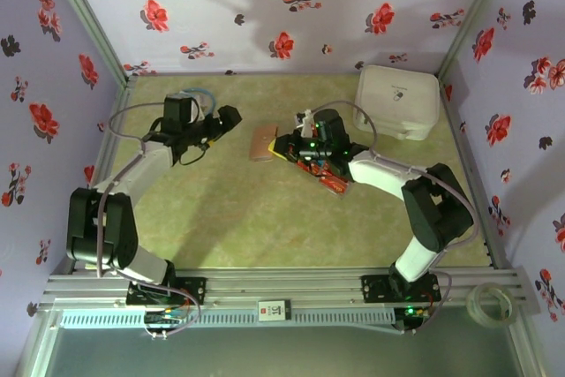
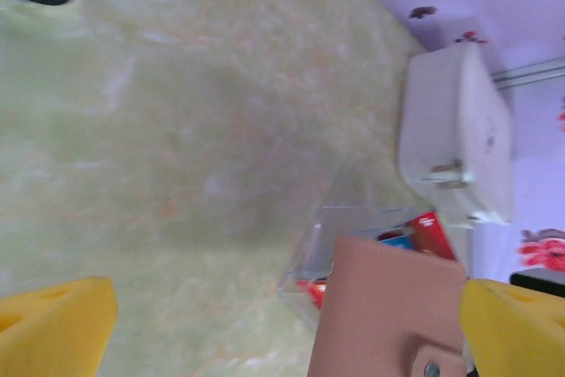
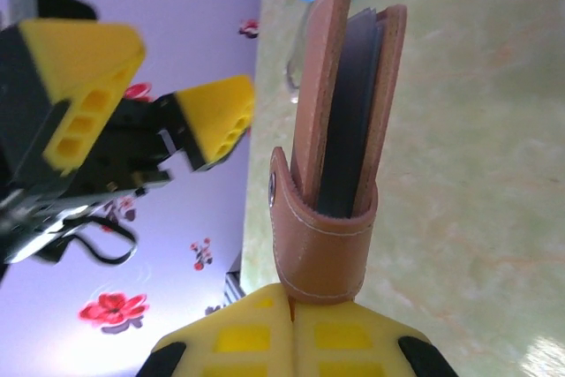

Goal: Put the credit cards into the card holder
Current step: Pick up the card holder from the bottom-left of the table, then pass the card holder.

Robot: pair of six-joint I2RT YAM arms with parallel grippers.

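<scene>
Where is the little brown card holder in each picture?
Top external: the card holder is near the picture's middle, slightly up.
Left wrist: it is at the bottom, right of centre.
Right wrist: it is in the centre, standing on edge, pinched by the right claw.
Shared landmark: the white case, beyond the holder in the top and left wrist views.

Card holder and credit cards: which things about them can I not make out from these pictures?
- Card holder inside, right wrist view: seen edge-on, the dark grey filling between its flaps leaves unclear whether it holds a card.
- Credit cards, top view: the right arm covers most, so no count.
- Credit cards, left wrist view: the card holder hides most; markings blurred.
</scene>
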